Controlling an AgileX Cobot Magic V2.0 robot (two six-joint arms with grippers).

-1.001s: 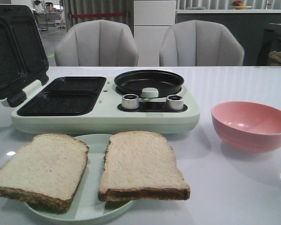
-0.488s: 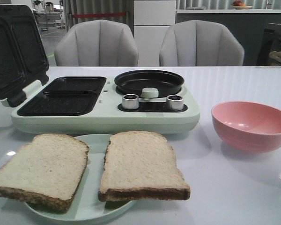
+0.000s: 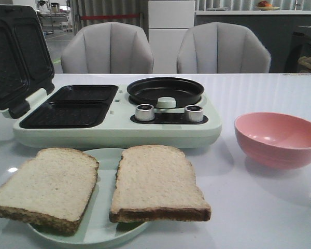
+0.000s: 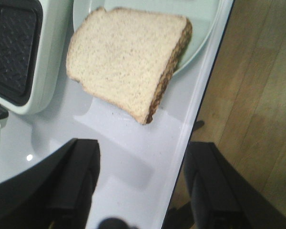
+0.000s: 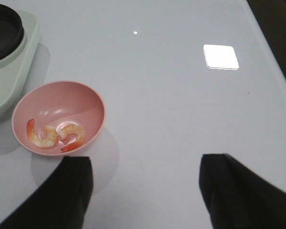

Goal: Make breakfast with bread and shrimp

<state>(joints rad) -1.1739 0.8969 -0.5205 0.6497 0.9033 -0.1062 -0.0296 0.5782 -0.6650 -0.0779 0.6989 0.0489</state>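
Note:
Two slices of bread, a left slice and a right slice, lie on a pale green plate at the front of the table. One slice shows in the left wrist view, overhanging the plate. My left gripper is open and empty above the table edge, short of that slice. Two shrimp lie in a pink bowl; the bowl stands at the right in the front view, where the shrimp are hidden. My right gripper is open and empty beside the bowl.
A pale green breakfast maker stands behind the plate, with its sandwich lid open, two dark grill wells, a round black pan and two metal knobs. Two grey chairs stand behind the table. The table edge borders wooden floor.

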